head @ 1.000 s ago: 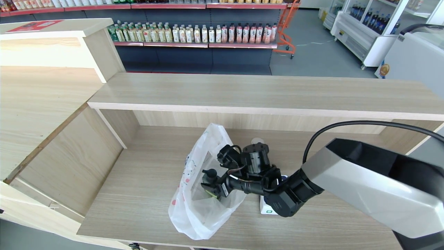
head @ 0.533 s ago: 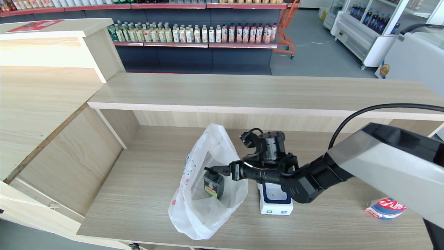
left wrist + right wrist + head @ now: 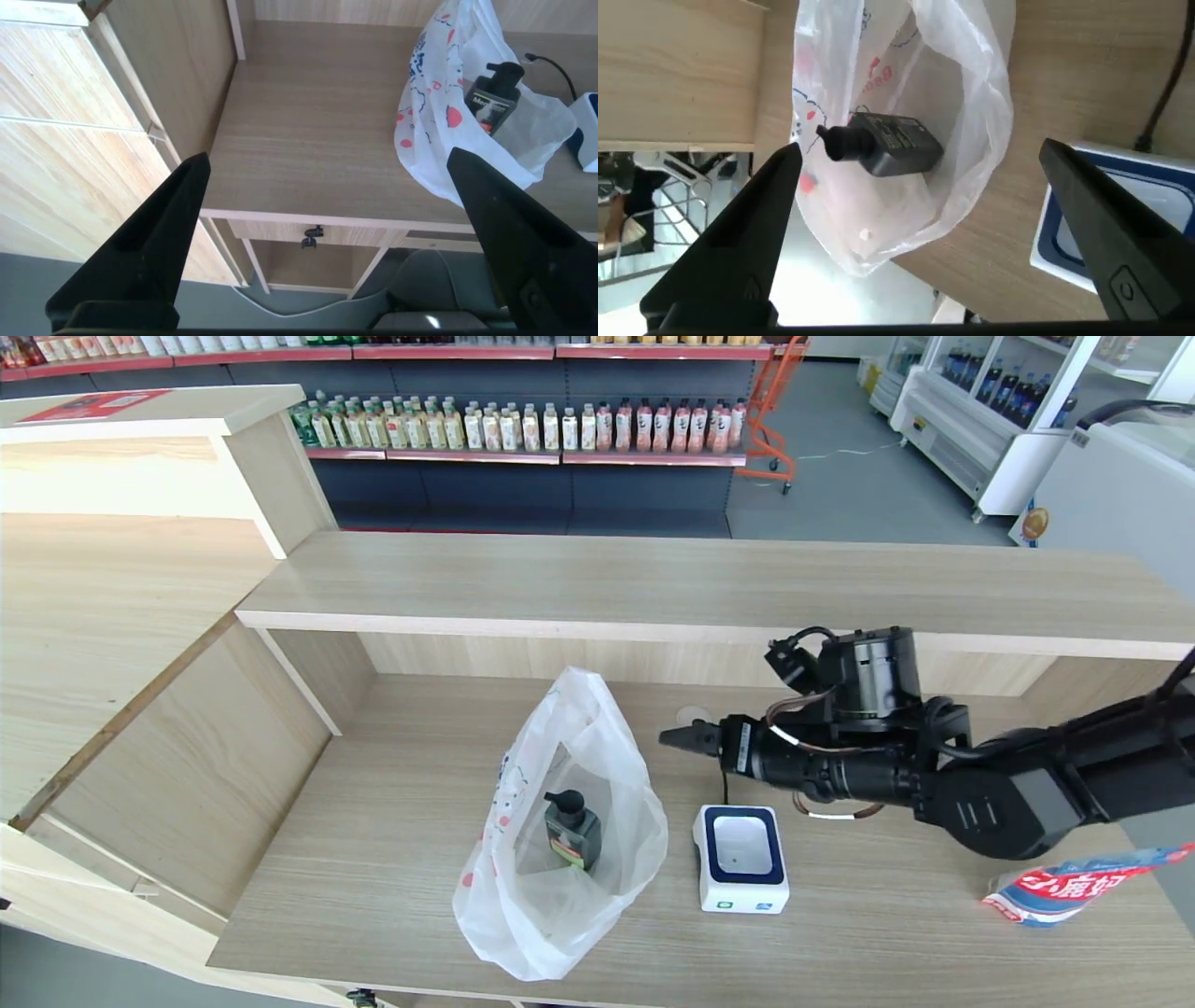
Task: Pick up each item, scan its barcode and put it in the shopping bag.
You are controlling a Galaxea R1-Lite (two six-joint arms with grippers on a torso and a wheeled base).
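The white plastic shopping bag (image 3: 523, 896) stands open on the lower counter. A dark pump bottle (image 3: 570, 828) rests inside it, leaning a little. My right gripper (image 3: 679, 737) hovers to the right of the bag and above the far side of the white-and-blue scanner (image 3: 740, 859). In the right wrist view my right gripper (image 3: 920, 151) is open and holds nothing, with the bag (image 3: 971, 103), bottle (image 3: 895, 147) and scanner (image 3: 1092, 245) below. My left gripper (image 3: 327, 159) is open, off the counter's near left edge, looking at the bag (image 3: 434, 131) and bottle (image 3: 491, 93).
A red, white and blue snack packet (image 3: 1064, 887) lies at the counter's right end. A raised wooden ledge (image 3: 709, 588) runs behind the work surface, and a side wall (image 3: 196, 756) closes the left. The scanner's cable (image 3: 836, 814) loops behind it.
My right gripper let go of the pump bottle inside the bag, then drew back up and to the right, toward the scanner. The bottle stays in the bag.
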